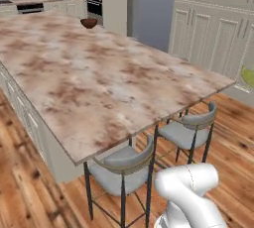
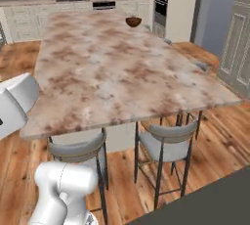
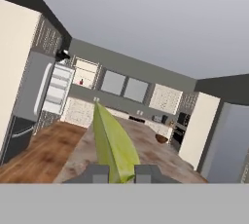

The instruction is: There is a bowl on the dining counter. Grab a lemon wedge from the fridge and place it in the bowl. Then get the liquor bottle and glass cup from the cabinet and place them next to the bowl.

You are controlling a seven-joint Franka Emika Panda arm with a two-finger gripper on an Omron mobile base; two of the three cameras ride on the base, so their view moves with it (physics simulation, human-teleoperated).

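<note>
Lemon wedge in grip, bowl on dining counter.
Gripper [image 3: 117, 173] jaws pinch the lemon wedge [image 3: 113, 145]; the bowl [image 1: 89, 23] sits at the far end of the dining counter [image 1: 99, 81], well apart from the wedge.

Both base views look forward and down from behind the arm, left and right, sharing the dining counter [image 1: 99, 83], its stools [image 2: 166, 143] and the far bowl [image 2: 133, 22]. The hand view looks along the counter towards the far kitchen wall.
</note>
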